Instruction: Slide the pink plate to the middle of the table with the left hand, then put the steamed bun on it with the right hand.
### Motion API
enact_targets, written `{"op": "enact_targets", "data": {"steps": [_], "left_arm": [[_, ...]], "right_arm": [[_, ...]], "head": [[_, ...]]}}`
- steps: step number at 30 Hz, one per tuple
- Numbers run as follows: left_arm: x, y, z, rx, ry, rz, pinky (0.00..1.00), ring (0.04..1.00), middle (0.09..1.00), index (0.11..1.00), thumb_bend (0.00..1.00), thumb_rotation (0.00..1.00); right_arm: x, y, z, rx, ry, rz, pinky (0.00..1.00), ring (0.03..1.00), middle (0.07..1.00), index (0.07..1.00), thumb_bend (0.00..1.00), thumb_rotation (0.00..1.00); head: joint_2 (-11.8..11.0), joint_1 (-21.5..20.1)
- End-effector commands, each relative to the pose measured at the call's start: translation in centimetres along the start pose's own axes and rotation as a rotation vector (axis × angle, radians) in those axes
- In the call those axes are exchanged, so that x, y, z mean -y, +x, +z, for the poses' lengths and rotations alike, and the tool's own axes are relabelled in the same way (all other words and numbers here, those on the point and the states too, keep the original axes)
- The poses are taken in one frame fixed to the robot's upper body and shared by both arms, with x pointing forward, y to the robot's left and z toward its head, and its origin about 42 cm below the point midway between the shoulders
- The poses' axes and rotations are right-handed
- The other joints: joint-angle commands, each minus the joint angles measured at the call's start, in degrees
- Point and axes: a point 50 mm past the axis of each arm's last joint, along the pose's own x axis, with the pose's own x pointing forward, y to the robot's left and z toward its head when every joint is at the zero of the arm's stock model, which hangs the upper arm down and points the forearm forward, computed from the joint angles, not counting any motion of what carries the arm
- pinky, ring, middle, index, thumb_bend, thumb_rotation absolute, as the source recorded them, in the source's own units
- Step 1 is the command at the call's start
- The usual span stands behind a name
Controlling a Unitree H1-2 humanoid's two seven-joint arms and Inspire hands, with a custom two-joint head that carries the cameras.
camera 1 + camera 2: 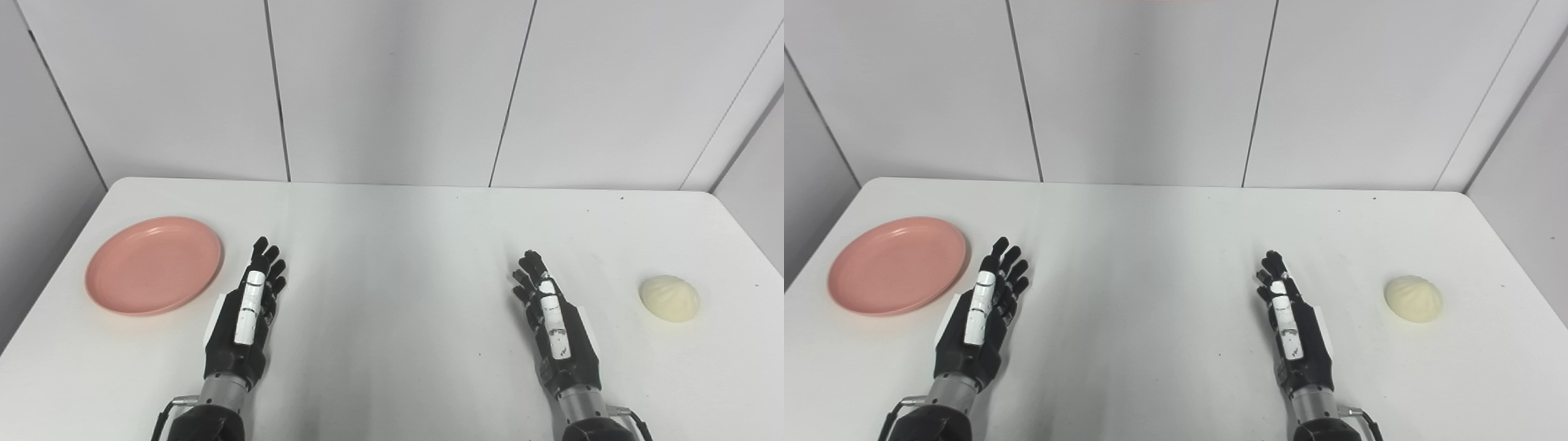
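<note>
Both hands are over the white table (392, 245), palms turned inward and holding nothing. The left hand (245, 318) sits in the lower left of the frame, fingers stretched out and apart, just right of the pink plate (153, 264), not touching it. The plate lies flat at the left edge, bare. In the lower right, the right hand (554, 324) is spread the same way. The steamed bun (669, 297) rests at the far right, well apart from that hand.

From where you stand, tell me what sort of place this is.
Probably a robot test bench, not a kitchen: a bare white table boxed in by plain white panels, holding only a plate and a bun.
</note>
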Motion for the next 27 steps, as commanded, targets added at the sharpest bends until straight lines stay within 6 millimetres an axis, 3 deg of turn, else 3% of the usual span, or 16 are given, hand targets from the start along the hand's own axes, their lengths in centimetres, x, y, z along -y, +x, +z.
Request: {"op": "enact_targets", "data": {"steps": [1,27], "left_arm": [[0.62,0.82,1.79,0.071,-0.001,-0.030,1.00,0.988,1.000,1.000,0.70,0.90],[0.62,0.84,1.90,0.073,-0.013,-0.028,1.00,0.995,1.000,1.000,0.70,0.90]], "right_arm": [[-0.37,0.77,1.50,0.103,0.000,0.009,0.96,0.939,0.948,0.929,0.84,0.90],[-0.45,0.77,1.64,0.125,0.013,-0.008,0.95,0.932,0.928,0.912,0.82,0.88]], "head": [[-0.08,0.02],[0.04,-0.02]]}}
